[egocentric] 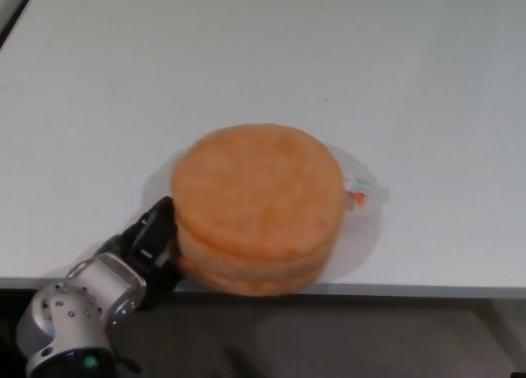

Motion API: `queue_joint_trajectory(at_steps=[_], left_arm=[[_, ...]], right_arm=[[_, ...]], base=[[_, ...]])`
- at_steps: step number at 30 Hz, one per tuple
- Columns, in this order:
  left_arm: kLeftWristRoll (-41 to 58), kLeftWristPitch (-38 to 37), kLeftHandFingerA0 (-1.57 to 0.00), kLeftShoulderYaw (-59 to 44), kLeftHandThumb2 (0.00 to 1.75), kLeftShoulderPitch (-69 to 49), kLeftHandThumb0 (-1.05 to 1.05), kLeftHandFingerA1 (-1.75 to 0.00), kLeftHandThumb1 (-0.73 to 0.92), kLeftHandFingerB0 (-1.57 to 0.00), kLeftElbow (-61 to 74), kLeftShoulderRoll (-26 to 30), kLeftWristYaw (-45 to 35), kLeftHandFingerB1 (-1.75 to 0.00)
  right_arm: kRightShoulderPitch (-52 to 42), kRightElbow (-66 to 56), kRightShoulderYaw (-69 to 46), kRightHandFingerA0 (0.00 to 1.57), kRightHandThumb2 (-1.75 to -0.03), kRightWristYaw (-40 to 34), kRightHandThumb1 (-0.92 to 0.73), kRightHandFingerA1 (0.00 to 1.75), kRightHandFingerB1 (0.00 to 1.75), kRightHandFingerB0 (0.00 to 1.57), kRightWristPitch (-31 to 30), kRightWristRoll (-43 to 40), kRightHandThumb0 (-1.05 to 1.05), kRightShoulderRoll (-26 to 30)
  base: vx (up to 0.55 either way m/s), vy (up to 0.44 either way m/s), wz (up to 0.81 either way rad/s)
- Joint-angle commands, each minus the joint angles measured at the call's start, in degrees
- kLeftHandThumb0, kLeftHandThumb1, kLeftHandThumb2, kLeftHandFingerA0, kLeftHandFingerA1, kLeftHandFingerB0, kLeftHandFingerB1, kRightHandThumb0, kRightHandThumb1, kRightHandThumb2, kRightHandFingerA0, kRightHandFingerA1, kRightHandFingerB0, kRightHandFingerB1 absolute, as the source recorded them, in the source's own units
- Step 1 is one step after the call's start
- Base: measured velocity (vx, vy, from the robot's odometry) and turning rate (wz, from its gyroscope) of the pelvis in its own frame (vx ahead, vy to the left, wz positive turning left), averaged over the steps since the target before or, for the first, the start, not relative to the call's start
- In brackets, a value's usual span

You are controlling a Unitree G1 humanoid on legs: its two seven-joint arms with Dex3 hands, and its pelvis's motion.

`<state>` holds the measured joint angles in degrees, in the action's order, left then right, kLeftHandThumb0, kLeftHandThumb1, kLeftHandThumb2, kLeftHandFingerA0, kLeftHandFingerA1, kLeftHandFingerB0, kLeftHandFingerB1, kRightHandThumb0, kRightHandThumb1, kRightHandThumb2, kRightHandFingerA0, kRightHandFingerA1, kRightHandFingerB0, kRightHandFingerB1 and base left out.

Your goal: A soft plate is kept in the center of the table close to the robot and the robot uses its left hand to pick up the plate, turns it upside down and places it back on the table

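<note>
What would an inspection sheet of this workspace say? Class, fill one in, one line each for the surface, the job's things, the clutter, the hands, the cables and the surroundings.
Surface: white table, plain and matte; its near edge runs along the bottom of the view.
Job's things: orange soft plate, round and thick, near the table's front edge, with a small white and orange tag sticking out at its right side.
Clutter: nothing seen.
Hands: left hand grips the plate's left rim; right hand not in view.
Cables: nothing seen.
Surroundings: dark floor below the table edge; a dark strip at the top left corner.
</note>
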<state>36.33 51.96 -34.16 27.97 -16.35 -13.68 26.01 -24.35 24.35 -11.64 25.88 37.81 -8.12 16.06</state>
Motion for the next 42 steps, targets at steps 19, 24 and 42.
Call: queue_joint_trajectory(at_steps=[19,24,42], left_arm=[[-0.39,-5.16,-0.87,3.24,0.65,-1.85,-0.34,-1.68,0.69,-0.47,4.62,-3.22,1.51,-1.27],[-0.01,-5.71,-0.89,3.45,0.62,-1.51,-0.30,-1.67,0.69,-0.49,4.32,-3.04,1.68,-1.21],[-0.81,-12.35,0.00,14.93,1.11,-8.36,-0.89,-0.15,0.69,0.00,6.14,2.94,-19.13,-0.12]], right_arm=[[-0.30,-0.13,-0.30,0.45,-1.02,0.33,-0.69,0.58,0.49,0.30,-1.47,-0.95,-0.67,0.85],[-0.02,0.11,-0.15,0.44,-1.03,0.64,-0.67,0.59,0.49,0.28,-1.56,-1.32,-0.66,0.62],[-0.14,-0.65,-0.22,0.53,-0.66,0.17,-0.85,0.47,0.34,0.38,-1.69,-0.36,-0.68,1.10]], base=[[0.00,0.000,0.00],[0.00,0.000,0.00],[0.00,0.000,0.00]])
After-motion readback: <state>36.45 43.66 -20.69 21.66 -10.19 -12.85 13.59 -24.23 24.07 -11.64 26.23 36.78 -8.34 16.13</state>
